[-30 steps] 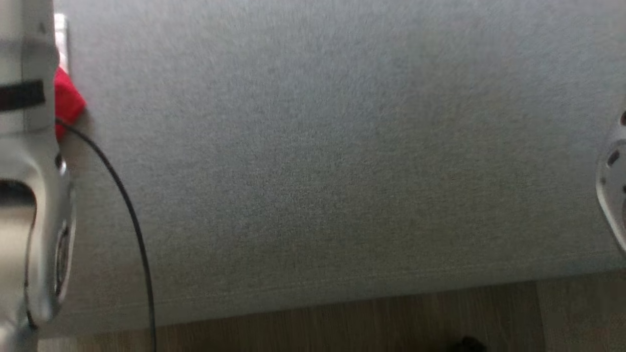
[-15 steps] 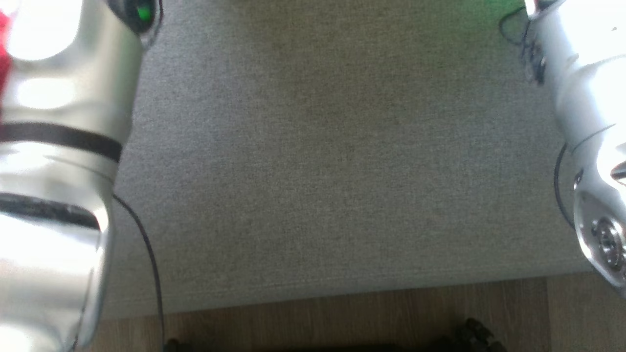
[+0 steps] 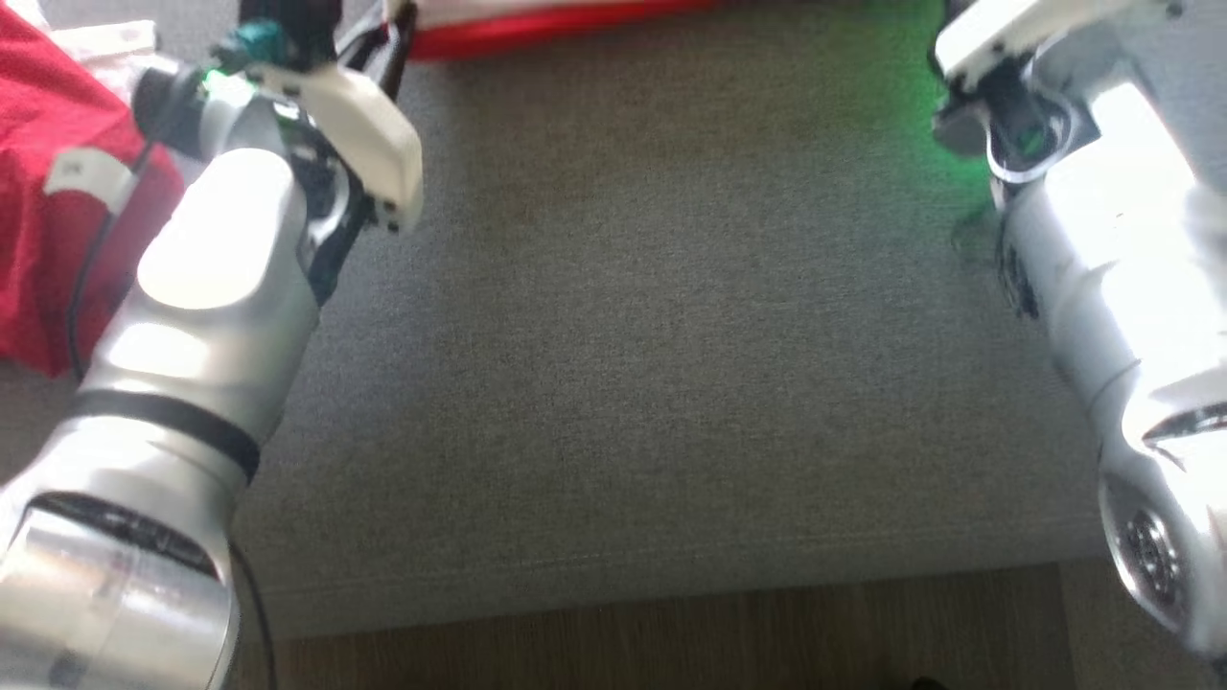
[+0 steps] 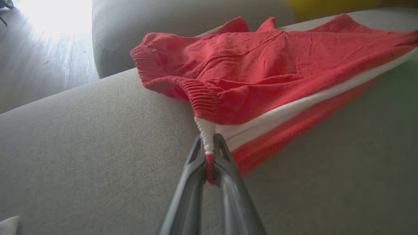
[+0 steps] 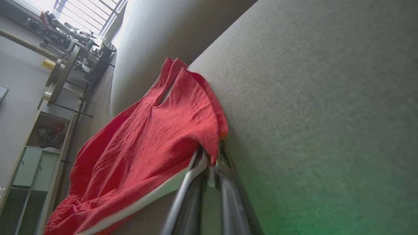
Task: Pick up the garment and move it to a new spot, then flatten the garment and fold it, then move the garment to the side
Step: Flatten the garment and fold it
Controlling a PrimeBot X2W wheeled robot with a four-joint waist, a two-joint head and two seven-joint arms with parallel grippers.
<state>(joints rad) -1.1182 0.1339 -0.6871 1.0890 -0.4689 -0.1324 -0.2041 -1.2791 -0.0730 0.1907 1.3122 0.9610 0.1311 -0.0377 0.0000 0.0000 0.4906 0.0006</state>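
Red garment (image 4: 261, 71) with a white side stripe (image 4: 294, 107) lay partly on the grey sofa seat (image 3: 671, 335), drawn out between the two arms. Left jaws were closed on the ribbed waistband (image 4: 205, 130) where the stripe ends, with cloth pinched between the dark fingers (image 4: 191, 182). Right jaws were closed on a red hem corner (image 5: 212, 143) of the same garment. In head view, red cloth sat at the far left and along the top edge. Wood floor (image 3: 671, 642) showed below the seat front.
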